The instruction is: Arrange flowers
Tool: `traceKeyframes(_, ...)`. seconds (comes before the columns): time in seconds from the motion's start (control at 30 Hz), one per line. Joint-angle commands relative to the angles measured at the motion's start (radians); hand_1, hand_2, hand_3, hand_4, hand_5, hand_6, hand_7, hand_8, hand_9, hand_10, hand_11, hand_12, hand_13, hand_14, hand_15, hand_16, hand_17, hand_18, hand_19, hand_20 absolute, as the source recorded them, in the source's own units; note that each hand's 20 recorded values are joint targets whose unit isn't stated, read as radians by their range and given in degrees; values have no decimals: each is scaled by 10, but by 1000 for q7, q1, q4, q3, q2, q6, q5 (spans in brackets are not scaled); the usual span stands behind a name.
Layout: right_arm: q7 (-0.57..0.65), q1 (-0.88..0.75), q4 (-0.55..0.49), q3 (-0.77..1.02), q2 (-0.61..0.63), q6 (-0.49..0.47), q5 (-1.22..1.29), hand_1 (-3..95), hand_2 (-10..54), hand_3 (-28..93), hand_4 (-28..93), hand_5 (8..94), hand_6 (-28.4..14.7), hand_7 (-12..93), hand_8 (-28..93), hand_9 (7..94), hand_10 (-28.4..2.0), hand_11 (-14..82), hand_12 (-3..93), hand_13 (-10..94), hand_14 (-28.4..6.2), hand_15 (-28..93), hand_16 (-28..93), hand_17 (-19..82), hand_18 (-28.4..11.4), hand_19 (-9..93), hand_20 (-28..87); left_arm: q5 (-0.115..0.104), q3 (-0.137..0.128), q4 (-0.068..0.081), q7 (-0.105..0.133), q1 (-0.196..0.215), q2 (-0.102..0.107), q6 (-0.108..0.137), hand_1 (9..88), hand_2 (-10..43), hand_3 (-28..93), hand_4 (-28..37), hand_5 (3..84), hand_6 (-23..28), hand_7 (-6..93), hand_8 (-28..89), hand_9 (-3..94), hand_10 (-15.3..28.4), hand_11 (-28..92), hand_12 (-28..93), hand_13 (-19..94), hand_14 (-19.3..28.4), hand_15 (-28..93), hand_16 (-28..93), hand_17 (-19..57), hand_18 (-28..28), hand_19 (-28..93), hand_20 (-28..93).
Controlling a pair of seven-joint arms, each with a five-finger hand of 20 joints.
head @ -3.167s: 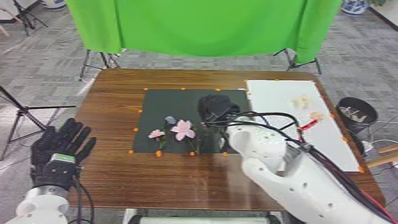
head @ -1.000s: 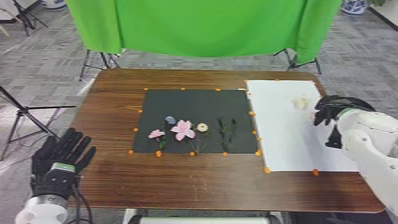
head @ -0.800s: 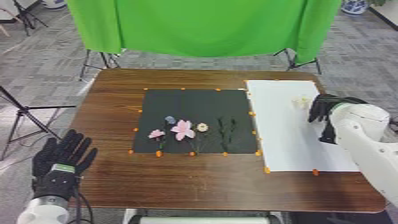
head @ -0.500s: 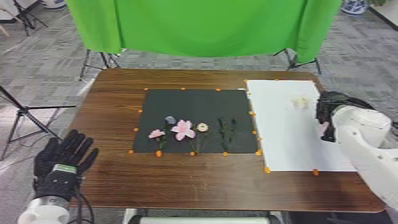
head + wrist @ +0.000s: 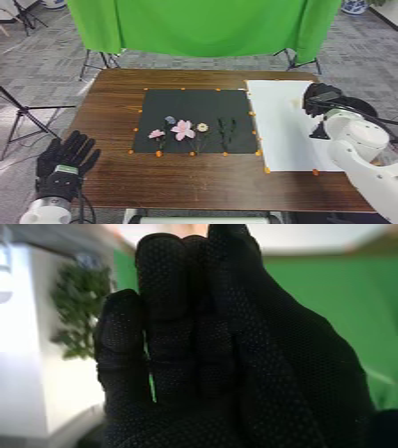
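Observation:
My left hand [image 5: 64,167] is at the table's left edge with its fingers straight. At the far right part of the white sheet [image 5: 289,145] is my right hand [image 5: 320,100], beside a faint pale flower [image 5: 298,103] that it may partly cover. In the right wrist view my right hand [image 5: 209,359] has straight fingers held close together, and I see nothing held. The dark mat [image 5: 191,102] bears a large pink flower [image 5: 183,130], a small pink flower [image 5: 157,134], a blue flower [image 5: 170,120], a cream flower [image 5: 202,127] and green leafy stems [image 5: 226,132].
Orange markers line the edges of the mat and the sheet. A dark bin [image 5: 362,106] stands on the floor beyond the table's right edge, partly behind my right arm. A green backdrop [image 5: 209,27] hangs past the far edge.
My right hand left the dark mat for the white sheet, uncovering the cream flower and green stems, then shifted farther from me and slightly left. My left hand stays nearly still.

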Motion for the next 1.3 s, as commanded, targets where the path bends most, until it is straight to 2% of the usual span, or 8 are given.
traceKeyframes(0.03, 102, -30, -55, 126, 11, -245, 31, 570, -95, 725, -283, 673, 10, 325, -27, 786, -74, 98, 391, 672, -60, 335, 450, 312, -198, 755, 399, 3, -4, -8, -2, 12, -10, -1, 310, 171, 722, -283, 457, 96, 233, -126, 401, 154, 286, 101, 283, 167, 488, -111, -69, 157, 444, 78)
traceKeyframes(0.2, 128, -60, -29, 202, 7, -321, 103, 453, -95, 820, -282, 462, -19, 224, -146, 486, -147, 137, 177, 475, -134, 366, 200, 269, -206, 724, 350, 0, -6, -6, -3, 12, -6, -2, 310, 171, 722, -283, 458, 96, 233, -126, 401, 156, 284, 100, 283, 166, 486, -110, -69, 157, 444, 79)
traceKeyframes(0.5, 118, -94, 35, 221, -7, -309, 120, 469, -95, 831, -283, 426, -16, 223, -150, 366, -141, 93, 137, 386, -137, 286, 146, 258, -200, 706, 307, 10, 3, -4, -12, 8, -8, -3, 309, 173, 721, -283, 459, 96, 234, -126, 401, 155, 284, 100, 283, 166, 487, -110, -69, 157, 444, 78)
traceKeyframes(0.6, 101, -86, 62, 209, -19, -312, 134, 487, -95, 822, -283, 435, -8, 233, -158, 378, -123, 108, 126, 399, -129, 284, 144, 261, -197, 707, 296, -9, 10, -6, 2, 12, -4, -15, 309, 173, 722, -283, 458, 96, 234, -126, 400, 155, 283, 100, 283, 166, 487, -110, -69, 157, 444, 78)
traceKeyframes(0.97, 27, -88, 110, 162, -43, -257, 110, 534, -95, 776, -283, 451, 3, 244, -169, 433, -92, 129, 113, 441, -98, 297, 143, 270, -178, 719, 284, 9, 22, -8, -16, 1, -22, -5, 309, 170, 724, -283, 458, 95, 236, -127, 401, 152, 283, 100, 284, 165, 486, -110, -69, 157, 444, 78)
traceKeyframes(1.13, 27, -111, 115, 173, -64, -257, 86, 574, -95, 708, -283, 611, 31, 240, -101, 648, -73, 125, 161, 574, -68, 277, 249, 281, -171, 728, 334, 0, 24, -11, -15, 4, -21, -1, 310, 170, 723, -283, 458, 95, 237, -127, 402, 152, 283, 100, 284, 166, 487, -110, -69, 158, 444, 78)
traceKeyframes(1.2, 22, -137, 115, 179, -60, -194, 80, 617, -95, 637, -283, 685, 37, 255, -55, 737, -61, 72, 244, 628, -45, 232, 349, 288, -170, 723, 359, -34, 41, -2, -8, -20, -12, -38, 310, 170, 723, -283, 459, 95, 236, -127, 403, 153, 283, 101, 286, 167, 487, -110, -69, 157, 443, 78)
traceKeyframes(1.3, 11, -162, 108, 174, -50, -138, 69, 633, -95, 617, -283, 762, 48, 270, -27, 837, -58, 51, 326, 693, -37, 224, 423, 302, -171, 727, 378, -11, 48, -3, -19, -30, -16, -25, 311, 172, 721, -283, 463, 96, 236, -127, 409, 155, 284, 101, 295, 170, 494, -108, -69, 157, 443, 78)
